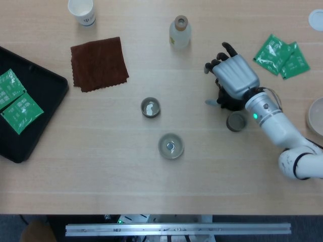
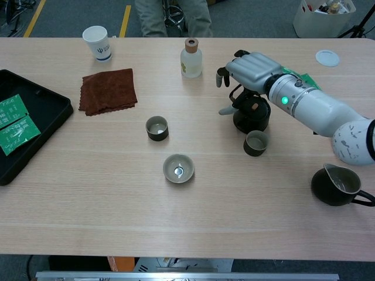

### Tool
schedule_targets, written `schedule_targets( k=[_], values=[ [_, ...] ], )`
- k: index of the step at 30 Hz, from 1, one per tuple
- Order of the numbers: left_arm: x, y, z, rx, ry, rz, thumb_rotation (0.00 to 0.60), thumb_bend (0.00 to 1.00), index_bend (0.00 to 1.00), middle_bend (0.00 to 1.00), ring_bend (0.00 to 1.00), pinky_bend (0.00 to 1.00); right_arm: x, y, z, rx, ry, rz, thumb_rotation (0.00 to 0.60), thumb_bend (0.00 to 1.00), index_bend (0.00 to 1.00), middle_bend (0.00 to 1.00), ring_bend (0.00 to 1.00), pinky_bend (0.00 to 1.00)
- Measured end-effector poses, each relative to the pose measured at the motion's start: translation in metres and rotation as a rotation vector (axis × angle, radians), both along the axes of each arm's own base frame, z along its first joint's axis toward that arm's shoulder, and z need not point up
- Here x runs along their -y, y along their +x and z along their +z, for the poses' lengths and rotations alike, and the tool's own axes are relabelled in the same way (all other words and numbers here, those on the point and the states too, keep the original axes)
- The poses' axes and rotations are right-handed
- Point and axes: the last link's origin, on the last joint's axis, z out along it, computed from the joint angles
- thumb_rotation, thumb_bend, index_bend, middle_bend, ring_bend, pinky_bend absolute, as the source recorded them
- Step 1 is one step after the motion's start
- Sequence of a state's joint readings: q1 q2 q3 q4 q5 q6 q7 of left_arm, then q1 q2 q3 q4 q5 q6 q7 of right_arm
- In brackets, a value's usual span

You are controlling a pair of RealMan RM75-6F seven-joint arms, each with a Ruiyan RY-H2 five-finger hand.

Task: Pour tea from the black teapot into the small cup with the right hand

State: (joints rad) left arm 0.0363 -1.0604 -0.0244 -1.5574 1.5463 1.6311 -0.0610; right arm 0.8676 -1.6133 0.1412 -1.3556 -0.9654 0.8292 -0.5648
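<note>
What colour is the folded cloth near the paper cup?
The cloth is dark reddish brown, clearest in the head view.

Looks like a lab/test room: pale wood bench (image 2: pixel 88 193) w/ metal rail (image 1: pixel 176 230) at frame bottom, grey floor w/ yellow tape (image 2: pixel 126 14) upper left, white storage bin (image 2: pixel 319 14) upper right, chest view.

My right arm reaches in from the right edge, forearm angled up and leftward. My right hand (image 1: pixel 235 76) faces back-up, fingers (image 2: pixel 222 76) curled downward and apart, thumb jutting left. My left hand is nowhere in sight.
</note>
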Motion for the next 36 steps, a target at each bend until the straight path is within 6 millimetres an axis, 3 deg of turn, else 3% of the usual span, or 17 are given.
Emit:
schedule_targets(
  k=[9, 14, 18, 36],
  values=[
    [0.001, -0.002, 0.000, -0.001, 0.001, 0.012, 0.600, 0.29, 0.25, 0.25, 0.17, 0.08, 0.004, -0.009, -0.013, -0.022, 0.031, -0.029, 0.360, 0.09, 0.35, 0.41, 0.23, 0.05],
    [0.001, -0.001, 0.001, 0.001, 0.003, 0.009, 0.600, 0.29, 0.25, 0.25, 0.17, 0.08, 0.004, -0.012, -0.016, -0.027, 0.040, -0.042, 0.359, 0.09, 0.38, 0.46, 0.31, 0.05],
    [0.002, -0.002, 0.001, 0.000, 0.006, 0.013, 0.600, 0.29, 0.25, 0.25, 0.17, 0.08, 0.002, -0.013, -0.012, -0.033, 0.031, -0.038, 0.359, 0.09, 0.41, 0.51, 0.36, 0.05],
    [-0.002, -0.002, -0.001, -0.003, 0.000, 0.007, 0.600, 0.29, 0.25, 0.25, 0.17, 0.08, -0.009, -0.023, 0.020, -0.036, 0.002, -0.056, 0.360, 0.10, 0.43, 0.54, 0.41, 0.05]
  ],
)
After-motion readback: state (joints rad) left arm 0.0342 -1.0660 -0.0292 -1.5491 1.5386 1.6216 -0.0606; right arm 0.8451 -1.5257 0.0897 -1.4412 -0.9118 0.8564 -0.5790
